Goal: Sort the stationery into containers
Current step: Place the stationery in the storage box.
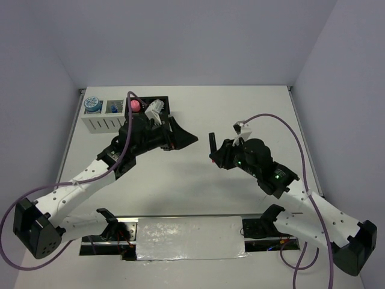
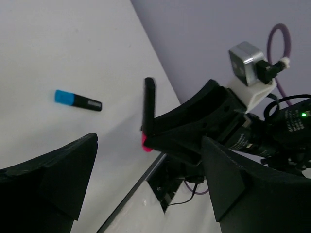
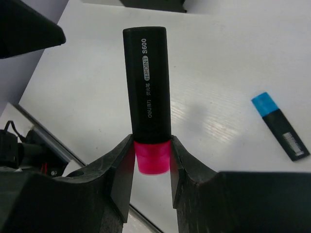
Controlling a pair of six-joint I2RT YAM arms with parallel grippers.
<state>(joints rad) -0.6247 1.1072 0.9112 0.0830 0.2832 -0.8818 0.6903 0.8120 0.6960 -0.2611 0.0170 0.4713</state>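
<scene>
Over the surface [image 1: 198, 192], well apart from the containers [image 1: 102, 123], my left gripper [image 1: 178, 133] hung spread wide; my right gripper [image 3: 151, 162] pinched the pink-capped highlighter [image 3: 148, 82] roughly level by its cap. I judged it light, stiff, slick, and safer gripped on the barrel

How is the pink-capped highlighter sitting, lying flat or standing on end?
Roughly flat, cap towards the front: the highlighter is clamped by its pink cap in the right gripper, black body reaching towards the back.
</scene>
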